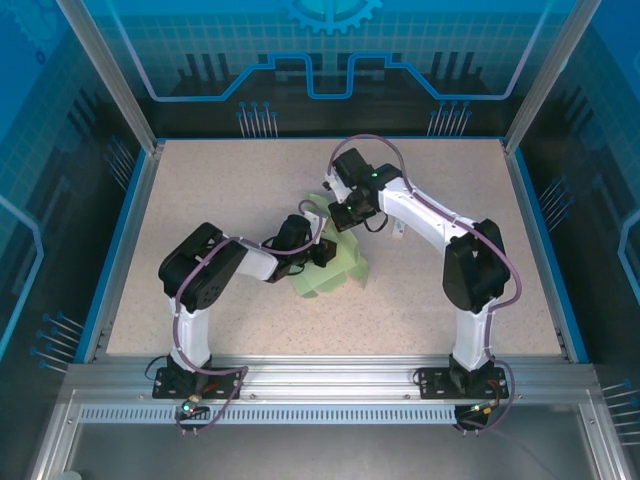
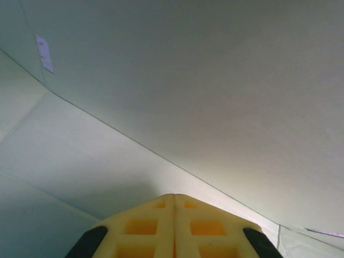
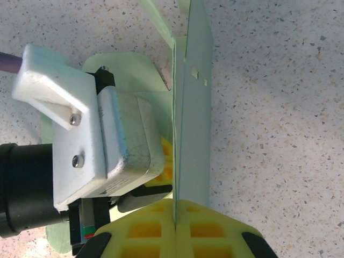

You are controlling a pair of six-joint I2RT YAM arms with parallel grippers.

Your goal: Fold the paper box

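Speckled tabletop, creased mint paper box, right end effector clamped on it, left end effector clenched.

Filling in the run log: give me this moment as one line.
paper box: part-folded, flaps raised | left gripper: jaws shut, facing a panel | right gripper: jaws shut on a panel edge

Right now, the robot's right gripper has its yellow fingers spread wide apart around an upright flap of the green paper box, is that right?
Not quite. The right gripper has its yellow fingers shut together, pinching the edge of that upright flap of the paper box; the right wrist view shows it.
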